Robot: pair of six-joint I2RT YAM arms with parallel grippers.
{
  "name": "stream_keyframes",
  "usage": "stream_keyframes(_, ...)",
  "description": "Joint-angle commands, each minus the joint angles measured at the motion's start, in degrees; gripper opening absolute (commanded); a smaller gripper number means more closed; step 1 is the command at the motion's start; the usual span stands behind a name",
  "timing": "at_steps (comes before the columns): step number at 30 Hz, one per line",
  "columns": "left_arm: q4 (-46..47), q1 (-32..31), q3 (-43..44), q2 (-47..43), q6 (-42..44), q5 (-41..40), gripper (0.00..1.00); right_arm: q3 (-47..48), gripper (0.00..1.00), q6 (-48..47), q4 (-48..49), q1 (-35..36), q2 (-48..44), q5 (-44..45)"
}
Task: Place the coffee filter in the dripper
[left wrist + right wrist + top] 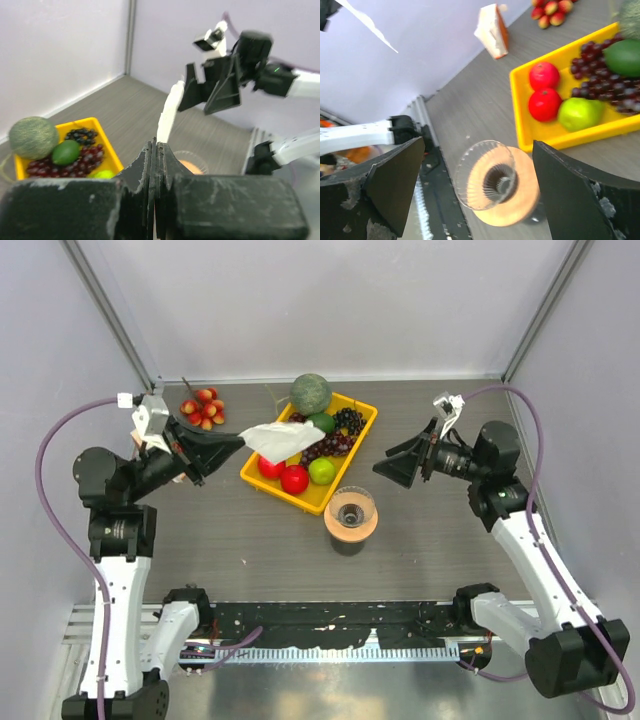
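Note:
My left gripper [237, 443] is shut on the coffee filter [280, 438], a thin white paper held in the air over the near-left corner of the yellow tray. In the left wrist view the coffee filter [170, 114] sticks up edge-on from between my closed fingers [155, 150]. The dripper [352, 507], a clear ribbed cone, sits on a tan wooden ring [351, 525] in front of the tray. It also shows in the right wrist view [487, 174]. My right gripper [395, 468] is open and empty, up to the right of the dripper, apart from it.
A yellow tray [352, 459] holds red apples, a green apple, grapes, a lime and a melon [311, 393]. A small bunch of red fruit [203, 408] sits at the back left. A beige paper bundle [492, 31] stands near the left arm. Enclosure walls surround the table.

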Motion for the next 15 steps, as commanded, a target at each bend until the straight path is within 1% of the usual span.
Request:
stream_keyframes(1,23.55,-0.84,-2.53,0.47,-27.09,-0.49,0.00,-3.81,0.96,21.30,29.04,2.98,0.92,-3.16)
stream_keyframes(2,24.62,-0.84,-3.06,0.29,-28.41,-0.67,0.00,-2.93,0.96,20.69,29.06,4.99,0.74,-2.72)
stream_keyframes(3,25.06,-2.67,-3.41,0.21,-29.82,-1.37,0.00,-2.14,0.96,18.69,28.02,6.31,0.65,-1.49)
stream_keyframes(6,29.18,-3.56,-5.52,0.20,-34.47,-2.95,0.00,0.58,0.96,13.67,25.82,13.07,0.30,2.29)
stream_keyframes(8,31.91,-4.35,-6.58,0.38,-37.03,-3.65,0.00,2.07,0.95,11.99,24.76,15.11,1.35,2.91)
stream_keyframes(10,32.71,-5.14,-7.19,0.38,-38.27,-4.44,0.00,2.17,0.96,14.87,27.29,15.46,3.11,3.35)
stream_keyframes(15,38.33,-8.22,-9.48,0.82,-42.75,-6.64,0.00,1.82,0.96,24.63,39.50,18.10,8.03,3.79)
